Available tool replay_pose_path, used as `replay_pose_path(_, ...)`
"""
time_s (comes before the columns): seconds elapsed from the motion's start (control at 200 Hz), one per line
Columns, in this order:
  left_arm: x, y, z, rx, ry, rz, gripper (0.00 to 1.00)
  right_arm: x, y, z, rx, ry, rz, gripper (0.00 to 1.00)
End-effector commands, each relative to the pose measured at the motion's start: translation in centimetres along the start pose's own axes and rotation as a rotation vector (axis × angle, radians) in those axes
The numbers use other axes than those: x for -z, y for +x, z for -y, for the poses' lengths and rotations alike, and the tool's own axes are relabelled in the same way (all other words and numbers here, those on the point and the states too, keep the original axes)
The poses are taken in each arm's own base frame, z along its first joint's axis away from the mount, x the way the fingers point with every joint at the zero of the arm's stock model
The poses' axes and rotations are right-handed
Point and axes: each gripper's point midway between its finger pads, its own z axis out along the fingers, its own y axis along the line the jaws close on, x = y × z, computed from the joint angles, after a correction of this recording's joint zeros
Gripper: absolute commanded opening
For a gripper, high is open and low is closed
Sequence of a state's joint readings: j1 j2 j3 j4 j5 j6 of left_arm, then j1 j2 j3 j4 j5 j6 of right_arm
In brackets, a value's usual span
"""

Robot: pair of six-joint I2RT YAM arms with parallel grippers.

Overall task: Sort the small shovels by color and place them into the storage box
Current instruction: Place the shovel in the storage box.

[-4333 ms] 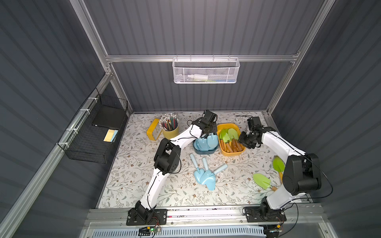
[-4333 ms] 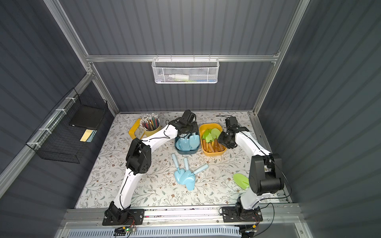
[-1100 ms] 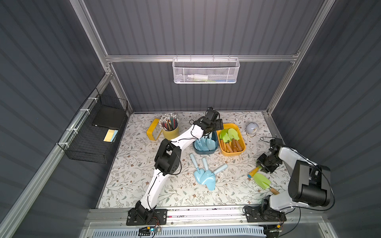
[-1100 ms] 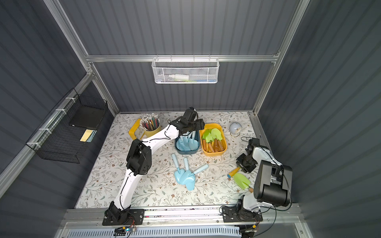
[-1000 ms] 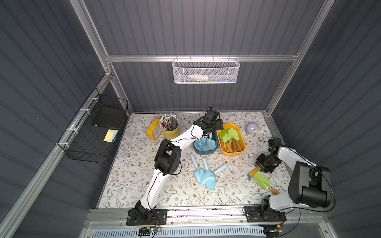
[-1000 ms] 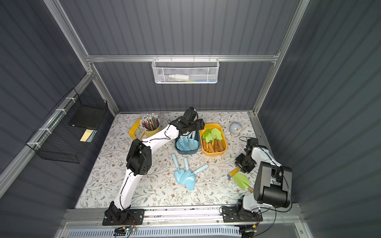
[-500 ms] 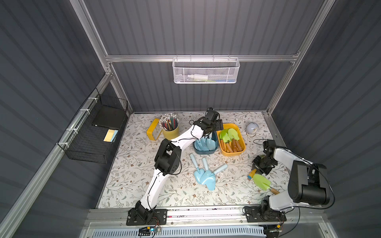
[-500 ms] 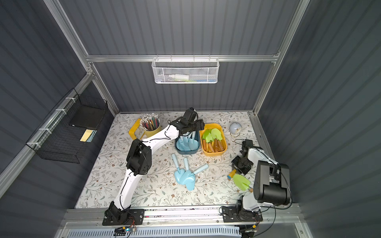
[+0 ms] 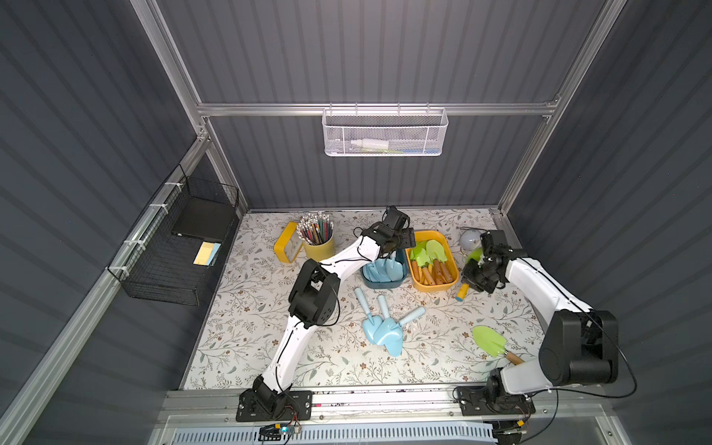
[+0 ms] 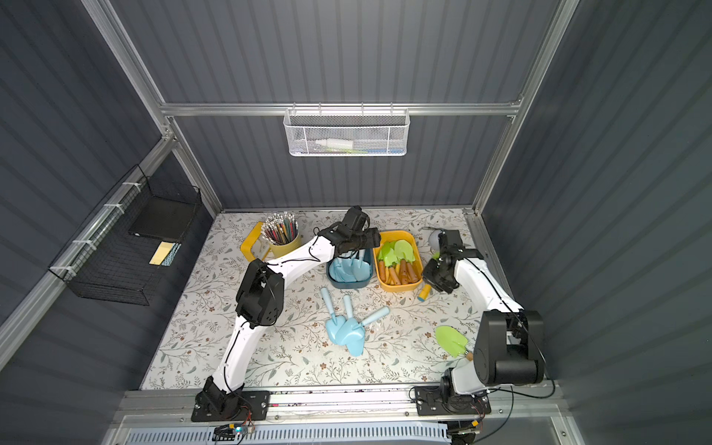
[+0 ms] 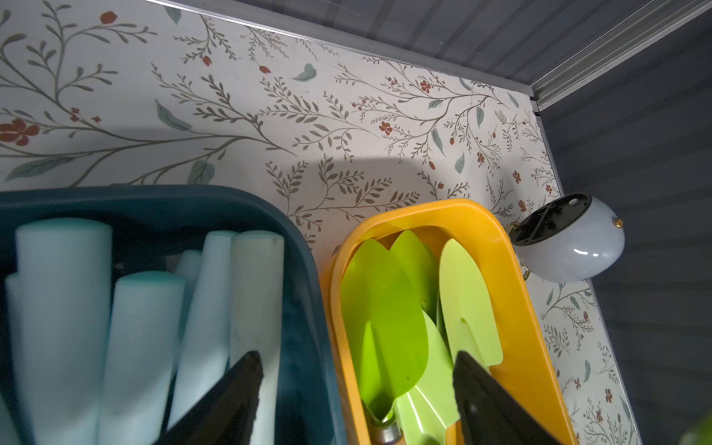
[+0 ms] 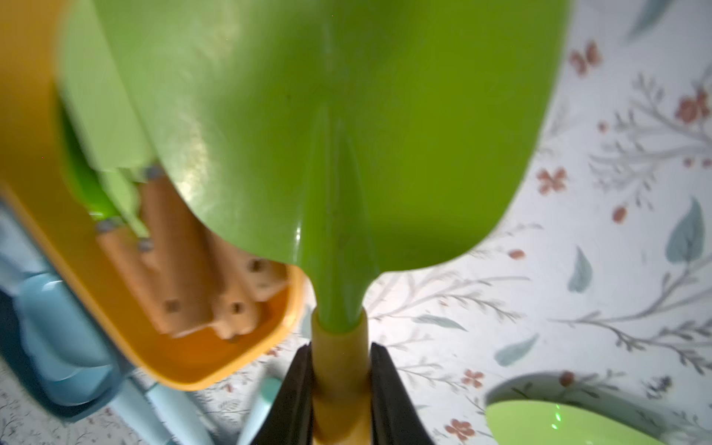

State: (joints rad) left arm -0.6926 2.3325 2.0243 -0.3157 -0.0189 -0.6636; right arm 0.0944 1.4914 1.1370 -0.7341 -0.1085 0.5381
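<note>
You are holding a green shovel (image 12: pixel 346 135) by its yellow handle (image 12: pixel 339 331), tight in your right claw (image 12: pixel 340 370), beside the yellow box (image 9: pixel 455 266). Both boxes are already holding plenty. Three blue shovels (image 9: pixel 385 327) are lying in the middle of the worktop (image 9: pixel 269 346), and another green shovel (image 9: pixel 488 339) is lying near the front right corner. Your left claw (image 11: pixel 354 360) is hanging open over the blue box (image 9: pixel 383 286).
</note>
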Motion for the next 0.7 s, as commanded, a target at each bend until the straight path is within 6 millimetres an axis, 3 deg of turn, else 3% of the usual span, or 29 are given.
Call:
replay_pose_path(0.0, 2.4, -2.6, 0.7, 0.027, 0.018, 0.063, 0.8, 0.6, -0.8, -3.0, 0.143, 0.023, 0.015, 0.0)
replay_pose_path(0.185, 3.3, -3.1, -0.1, 0.042, -0.009, 0.078, 0.81, -2.2, -0.7, -8.5, 0.323, 0.004, -0.064, 0.0)
replay_pose_path(0.29, 3.7, -2.9, -0.7, 0.044, -0.026, 0.077, 0.81, -4.1, -0.5, -9.7, 0.379, 0.043, -0.106, 0.0)
replay_pose_path(0.4, 4.2, -2.8, -1.2, 0.044, -0.048, 0.077, 0.81, -5.9, -0.5, -9.7, 0.393, 0.08, -0.122, 0.0)
replay_pose_path(0.585, 4.9, -2.9, -2.0, 0.033, -0.09, 0.093, 0.81, -7.4, -1.4, -7.3, 0.387, 0.232, -0.114, 0.04)
replay_pose_path(0.695, 5.1, -1.6, -2.2, 0.031, -0.087, 0.06, 0.81, -7.3, -2.1, -7.3, 0.385, 0.255, -0.088, 0.2)
